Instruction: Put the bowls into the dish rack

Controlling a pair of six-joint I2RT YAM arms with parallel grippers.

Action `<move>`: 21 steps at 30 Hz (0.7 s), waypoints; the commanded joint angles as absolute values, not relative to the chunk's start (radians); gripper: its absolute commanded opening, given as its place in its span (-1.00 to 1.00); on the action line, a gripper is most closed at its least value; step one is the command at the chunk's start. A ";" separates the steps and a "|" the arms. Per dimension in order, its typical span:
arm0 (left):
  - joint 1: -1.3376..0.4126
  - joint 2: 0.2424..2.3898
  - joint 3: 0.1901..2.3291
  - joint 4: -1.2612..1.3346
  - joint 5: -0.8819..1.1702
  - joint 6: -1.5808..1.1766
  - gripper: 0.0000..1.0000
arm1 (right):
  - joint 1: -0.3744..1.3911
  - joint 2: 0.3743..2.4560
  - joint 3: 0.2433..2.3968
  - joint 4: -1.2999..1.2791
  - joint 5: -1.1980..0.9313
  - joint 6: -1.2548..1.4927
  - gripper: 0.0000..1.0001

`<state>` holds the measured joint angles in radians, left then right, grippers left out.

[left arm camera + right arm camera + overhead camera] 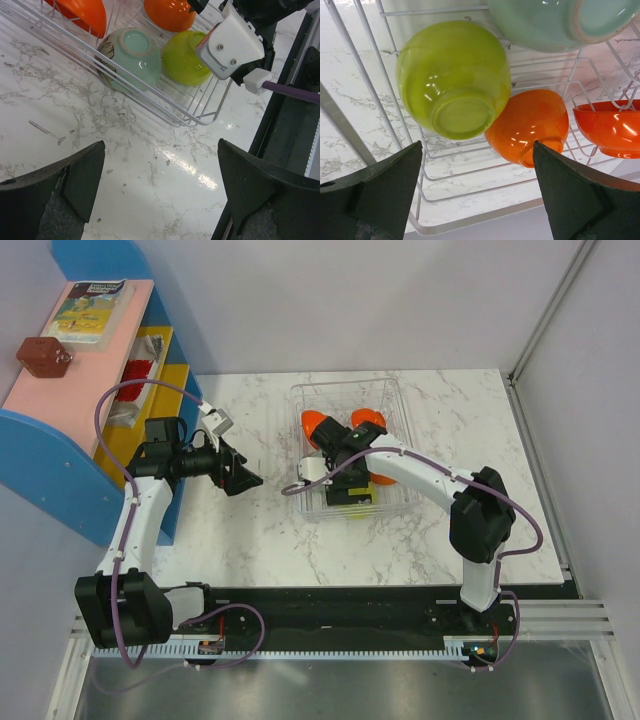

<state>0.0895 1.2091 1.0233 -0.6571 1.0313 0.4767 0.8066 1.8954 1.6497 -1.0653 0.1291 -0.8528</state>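
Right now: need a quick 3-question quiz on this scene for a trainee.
1. True or false: the lime bowl lies inside the dish rack.
2. What do the right fingers hold? A) a mug B) the lime bowl C) nothing
3. How many bowls show in the left wrist view, beyond the left fingers?

Key:
1. True.
2. C. They stand open and empty over the rack.
3. Four: an orange bowl, a second orange bowl, a grey-green bowl and the lime one.
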 commanded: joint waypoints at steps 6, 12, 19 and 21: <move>0.084 1.247 1.038 -0.653 1.049 0.495 0.99 | 0.769 1.804 1.836 -0.958 0.181 -0.643 0.96; 0.012 1.282 1.055 -0.637 0.959 0.489 0.99 | 0.591 1.671 1.749 -0.740 0.302 -0.466 0.96; 0.012 1.253 1.032 -0.609 0.937 0.474 0.99 | 0.382 1.536 1.507 -0.673 0.387 -0.474 0.96; 0.012 1.227 1.008 -0.592 0.916 0.469 0.99 | 0.358 1.505 1.401 -0.647 0.370 -0.486 0.96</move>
